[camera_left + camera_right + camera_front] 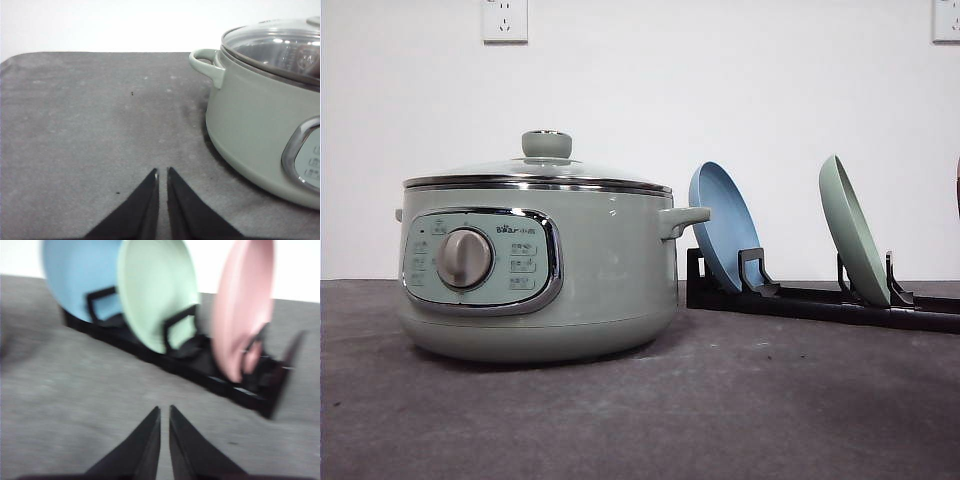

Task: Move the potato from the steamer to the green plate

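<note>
Hovering over bare grey mat, the left gripper (163, 172) has its fingers drawn together on nothing; the steamer (255, 135) stands just ahead of it and off to one side, a pale sage pot with a side handle and chrome-framed panel. Its glass lid (535, 172) is seated, so the potato presumably lies hidden inside. The right gripper (164, 410) is likewise closed and empty, pointing at a black rack (200, 362) ahead that props plates on edge to save space: blue plate (80, 280), the mint green plate (155, 295) directly ahead, pink plate (242, 305) beyond.
</note>
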`<state>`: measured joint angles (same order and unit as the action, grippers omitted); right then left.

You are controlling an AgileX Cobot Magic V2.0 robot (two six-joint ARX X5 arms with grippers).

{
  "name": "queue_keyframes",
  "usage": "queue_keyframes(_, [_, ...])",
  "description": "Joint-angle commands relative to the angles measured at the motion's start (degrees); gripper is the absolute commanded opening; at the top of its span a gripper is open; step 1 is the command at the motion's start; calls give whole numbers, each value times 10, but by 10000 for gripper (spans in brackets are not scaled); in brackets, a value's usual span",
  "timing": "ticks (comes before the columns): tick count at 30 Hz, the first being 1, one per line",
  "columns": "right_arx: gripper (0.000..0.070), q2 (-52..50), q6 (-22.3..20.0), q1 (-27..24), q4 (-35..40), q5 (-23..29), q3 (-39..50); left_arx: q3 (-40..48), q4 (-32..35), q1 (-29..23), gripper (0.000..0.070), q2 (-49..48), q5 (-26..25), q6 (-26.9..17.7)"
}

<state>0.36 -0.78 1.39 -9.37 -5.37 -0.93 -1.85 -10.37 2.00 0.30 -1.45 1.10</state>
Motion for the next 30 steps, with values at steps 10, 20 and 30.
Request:
queue_keyframes(10, [3,-1,169,0,1,-58,-12,-6,1,7,10,2,-5,112])
queue_keyframes(20, [3,24,248,18,-41,-56,-124,-104,9,37,10,64,7,162])
queue_keyframes(30, [3,153,211,20,-151,-127,-322,-292,-71,41,9,228,-51,170])
